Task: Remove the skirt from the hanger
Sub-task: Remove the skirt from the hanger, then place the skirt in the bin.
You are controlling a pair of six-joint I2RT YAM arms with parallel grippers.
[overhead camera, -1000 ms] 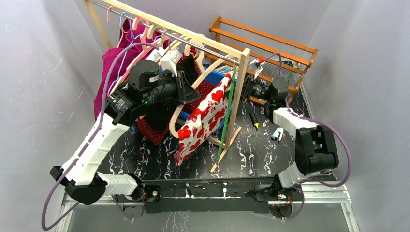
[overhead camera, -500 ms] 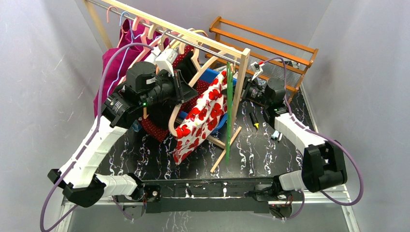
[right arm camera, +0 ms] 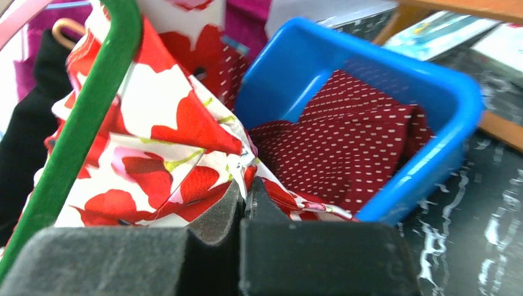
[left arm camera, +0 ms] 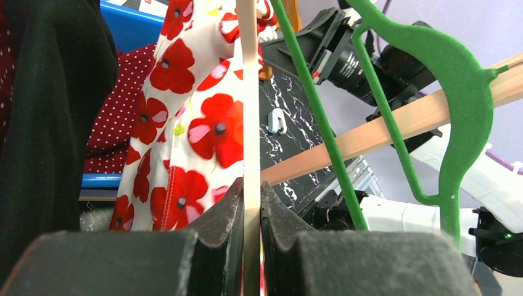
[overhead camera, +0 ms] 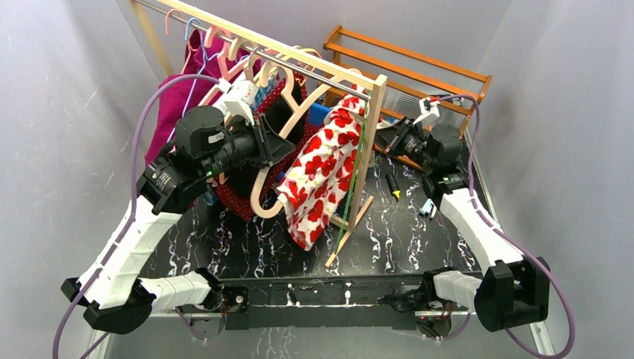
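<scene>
**A:** Red poppies on white, that's the skirt (overhead camera: pixel 323 179). Where is it?

**B:** It hangs along the pale wooden hanger (overhead camera: pixel 262 196), just beside the rack post (overhead camera: pixel 373 127). Its hem is above the black marbled counter (overhead camera: pixel 404 232).

**A:** And the left end effector (left arm camera: pixel 251 191)?

**B:** It's clamped on the wooden hanger's thin arm, and the skirt is right next to its fingers.

**A:** The right end effector (right arm camera: pixel 245 194)?

**B:** Its fingers are pressed together on a fold at the skirt's edge. A green hanger (right arm camera: pixel 80 129) runs along its left side. Behind it, a blue bin (right arm camera: pixel 382 68) holds dark red dotted cloth (right arm camera: pixel 364 148).
</scene>
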